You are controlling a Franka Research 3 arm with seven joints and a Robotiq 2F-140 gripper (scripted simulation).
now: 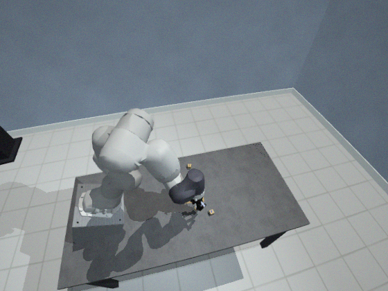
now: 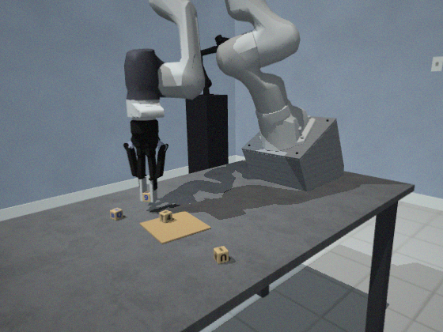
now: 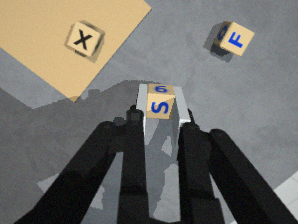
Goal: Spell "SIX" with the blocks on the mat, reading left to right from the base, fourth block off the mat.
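Pincer (image 1: pixel 199 205) (image 2: pixel 147 198) (image 3: pixel 159 97): closed on the S block (image 2: pixel 146 197) (image 3: pixel 160 106), one pale fingertip against each of two opposite sides. The block is held above the table (image 1: pixel 249 187) (image 2: pixel 79 269) (image 3: pixel 225 90), off the mat, left of centre in the exterior view and at the centre of the wrist view. Its S face shows in the wrist view; a blue figure is on the adjoining side.

Mat (image 1: pixel 203 199) (image 2: pixel 178 229) (image 3: pixel 115 20): flat on the table, mostly hidden from the top camera. The X block (image 2: pixel 165 216) (image 3: pixel 84 39) rests on it, X upward, near its far edge in the exterior view.

F block (image 1: pixel 211 212) (image 2: pixel 116 213) (image 3: pixel 235 39): on the table, off the mat, upper right in the wrist view.

Fourth block (image 1: pixel 189 165) (image 2: pixel 221 254): on the table, off the mat, lower centre in the exterior view; its top mark is too small to confirm.

Arm (image 1: pixel 121 152) (image 2: pixel 273 47): mounted on a sloped grey base (image 1: pixel 118 223) (image 2: pixel 324 166), right of centre in the exterior view.
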